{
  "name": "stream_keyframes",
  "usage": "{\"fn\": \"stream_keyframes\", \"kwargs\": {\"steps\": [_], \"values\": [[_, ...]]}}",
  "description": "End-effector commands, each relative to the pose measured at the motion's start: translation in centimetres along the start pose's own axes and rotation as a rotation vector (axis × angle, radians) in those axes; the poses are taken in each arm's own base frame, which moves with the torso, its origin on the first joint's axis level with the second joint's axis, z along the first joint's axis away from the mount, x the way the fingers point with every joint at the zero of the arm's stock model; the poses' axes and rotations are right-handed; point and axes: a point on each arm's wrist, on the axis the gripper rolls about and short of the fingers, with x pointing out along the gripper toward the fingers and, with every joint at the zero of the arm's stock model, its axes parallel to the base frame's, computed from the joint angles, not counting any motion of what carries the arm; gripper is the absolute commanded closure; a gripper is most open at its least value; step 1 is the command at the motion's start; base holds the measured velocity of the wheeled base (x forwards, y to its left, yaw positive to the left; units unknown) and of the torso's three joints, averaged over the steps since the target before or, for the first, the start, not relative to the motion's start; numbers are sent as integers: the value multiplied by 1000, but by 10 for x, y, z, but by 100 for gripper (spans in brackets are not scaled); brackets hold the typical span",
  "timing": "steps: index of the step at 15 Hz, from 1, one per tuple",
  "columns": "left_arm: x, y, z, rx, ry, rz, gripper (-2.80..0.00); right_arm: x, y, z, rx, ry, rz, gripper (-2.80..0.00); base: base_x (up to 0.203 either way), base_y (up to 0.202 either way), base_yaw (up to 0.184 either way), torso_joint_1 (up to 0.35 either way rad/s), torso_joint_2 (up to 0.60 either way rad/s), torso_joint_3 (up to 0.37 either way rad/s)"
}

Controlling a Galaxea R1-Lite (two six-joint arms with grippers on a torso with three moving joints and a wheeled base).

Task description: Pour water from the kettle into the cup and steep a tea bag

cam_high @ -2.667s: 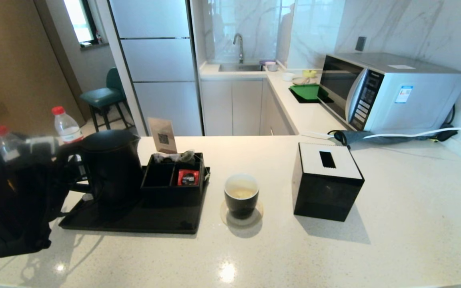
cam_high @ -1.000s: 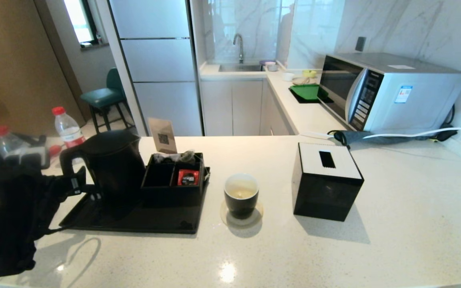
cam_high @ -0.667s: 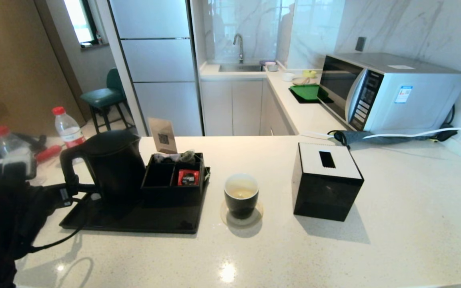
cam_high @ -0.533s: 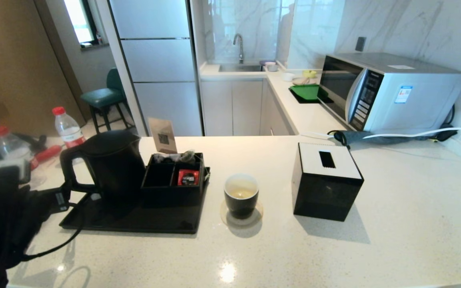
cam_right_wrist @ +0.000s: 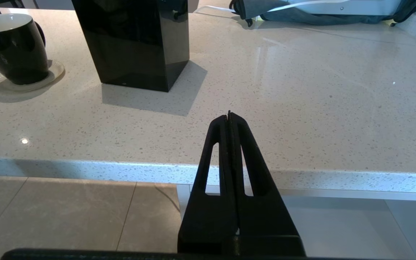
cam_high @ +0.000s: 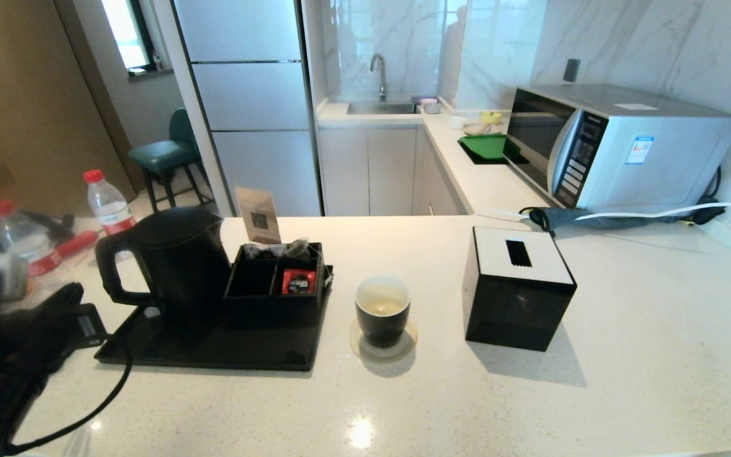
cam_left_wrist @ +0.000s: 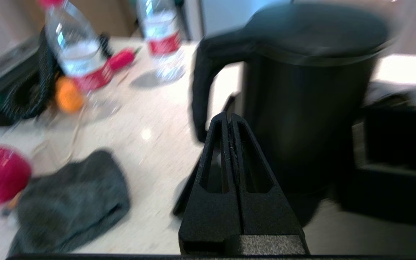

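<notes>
Backed off the kettle [cam_high: 175, 263] — left gripper [cam_left_wrist: 229, 121] closed, empty, beside its handle.

Bright, even daylight fills the kitchen, with ceiling-light glare spots on the countertop [cam_high: 362, 433] toward 6 o'clock, soft shadows falling toward 5 o'clock, motion blur throughout the left wrist view, and wide-angle bending at the edges.
</notes>
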Motion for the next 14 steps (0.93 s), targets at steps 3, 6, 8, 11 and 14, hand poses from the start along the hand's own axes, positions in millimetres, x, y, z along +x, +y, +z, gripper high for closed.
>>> {"fn": "stream_keyframes", "kwargs": {"steps": [3,6,8,11,14], "values": [[-25,-14,31,-29,-190,-107,0,0,0,0,0,1,1,0,0,0,0,0,0,0],[-33,-29,40,-5,-244,-199,0,0,0,0,0,1,1,0,0,0,0,0,0,0],[-33,-44,54,4,-297,-269,0,0,0,0,0,1,1,0,0,0,0,0,0,0],[-37,-69,74,26,-273,-395,0,0,0,0,0,1,1,0,0,0,0,0,0,0],[-43,-100,94,34,-242,-533,0,0,0,0,0,1,1,0,0,0,0,0,0,0]]}}
